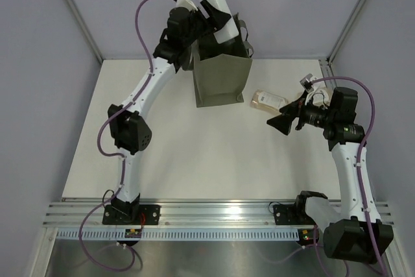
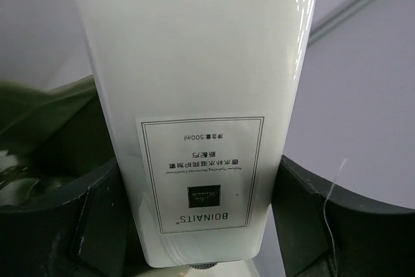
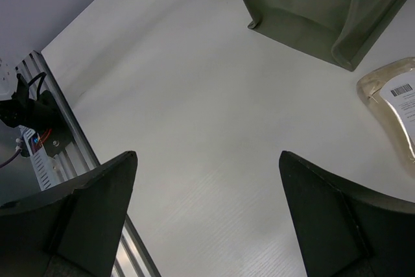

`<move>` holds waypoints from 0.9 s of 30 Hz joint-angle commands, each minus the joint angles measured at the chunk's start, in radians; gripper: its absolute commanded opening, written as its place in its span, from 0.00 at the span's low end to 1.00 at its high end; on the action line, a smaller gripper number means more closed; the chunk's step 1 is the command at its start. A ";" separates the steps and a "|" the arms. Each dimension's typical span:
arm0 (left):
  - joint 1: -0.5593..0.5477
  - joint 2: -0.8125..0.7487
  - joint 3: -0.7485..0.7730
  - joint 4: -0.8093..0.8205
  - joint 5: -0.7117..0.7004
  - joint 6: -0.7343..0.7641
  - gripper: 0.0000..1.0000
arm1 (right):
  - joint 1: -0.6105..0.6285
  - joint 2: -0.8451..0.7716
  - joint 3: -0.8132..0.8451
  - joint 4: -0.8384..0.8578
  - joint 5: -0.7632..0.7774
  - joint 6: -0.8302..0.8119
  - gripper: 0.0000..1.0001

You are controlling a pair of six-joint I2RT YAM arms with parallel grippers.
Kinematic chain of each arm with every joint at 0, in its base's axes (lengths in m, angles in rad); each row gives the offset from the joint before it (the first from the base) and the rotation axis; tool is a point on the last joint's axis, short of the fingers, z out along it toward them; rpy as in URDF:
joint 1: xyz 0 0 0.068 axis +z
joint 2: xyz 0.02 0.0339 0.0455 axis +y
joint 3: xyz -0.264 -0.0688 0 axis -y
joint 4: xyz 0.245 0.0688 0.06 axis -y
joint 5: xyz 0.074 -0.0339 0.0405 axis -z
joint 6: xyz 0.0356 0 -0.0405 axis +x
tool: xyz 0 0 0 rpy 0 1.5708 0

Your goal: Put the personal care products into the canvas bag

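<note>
At the far end of the surface, the canvas bag stands upright. Seemingly above its mouth, the left jaws clamp the pale green bottle across its body — glossy, rigid, probably slippery. Just beside the bag lies a beige pouch — soft, best pinched flatwise; the right jaws gape empty.

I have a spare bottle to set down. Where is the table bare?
Widest bare patch: centre of the table, bordered by the left arm, the canvas bag, the right gripper and the near rail. Also bare: the strip left of that arm. Crowded: right of the bag, where the beige pouch lies by the open gripper.
</note>
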 commanded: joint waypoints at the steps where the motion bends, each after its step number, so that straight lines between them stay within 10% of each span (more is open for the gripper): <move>1: -0.020 0.042 0.073 0.141 -0.152 0.037 0.00 | -0.016 -0.046 -0.026 0.065 -0.031 0.023 1.00; 7: -0.026 -0.003 -0.057 0.124 -0.134 0.106 0.04 | -0.025 -0.075 -0.062 0.084 -0.020 0.023 1.00; 18: -0.024 -0.158 -0.234 0.059 -0.031 0.204 0.99 | -0.025 0.187 0.166 -0.186 0.240 -0.164 0.99; 22: -0.024 -0.215 -0.238 0.029 -0.011 0.265 0.99 | -0.024 0.354 0.306 -0.353 0.279 -0.593 0.99; 27: -0.021 -0.350 -0.298 -0.024 -0.002 0.393 0.99 | 0.025 0.593 0.464 -0.378 0.450 -0.757 1.00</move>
